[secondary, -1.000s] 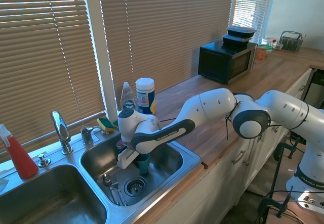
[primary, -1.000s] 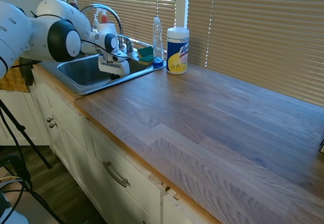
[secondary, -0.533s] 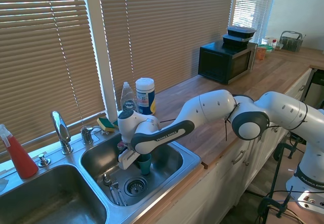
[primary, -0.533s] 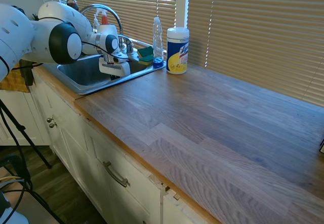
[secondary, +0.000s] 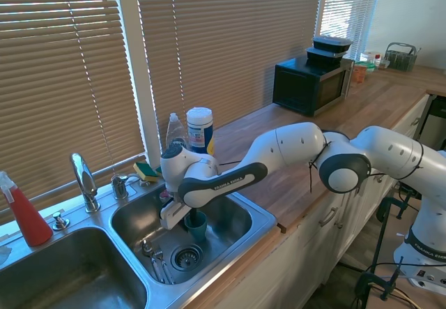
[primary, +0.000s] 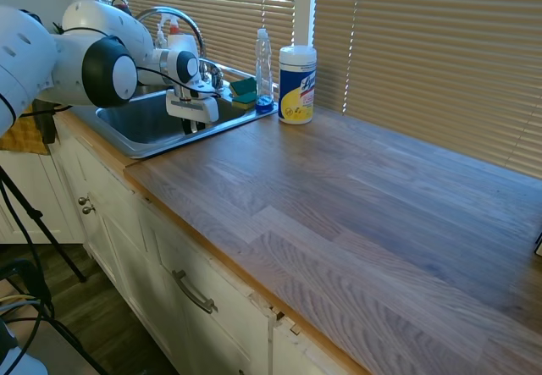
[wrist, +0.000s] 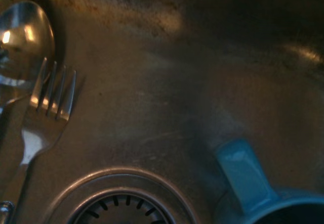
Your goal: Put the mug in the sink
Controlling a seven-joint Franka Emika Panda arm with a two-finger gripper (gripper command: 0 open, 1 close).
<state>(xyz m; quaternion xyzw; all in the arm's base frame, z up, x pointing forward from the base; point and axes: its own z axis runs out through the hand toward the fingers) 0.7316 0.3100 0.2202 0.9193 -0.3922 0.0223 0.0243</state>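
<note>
Over sink [secondary: 230, 250] — arm bent, mug [secondary: 196, 224] seemingly upright

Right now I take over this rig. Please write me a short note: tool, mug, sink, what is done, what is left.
Tool: low in the sink, in the basin next to the counter, just above the mug. It is partly open.
Mug: upright in that basin, beside the drain; a fork and spoon lie nearby.
Done: mug is inside the sink.
Left: confirm the mug is released and standing, then lift the arm out.
</note>
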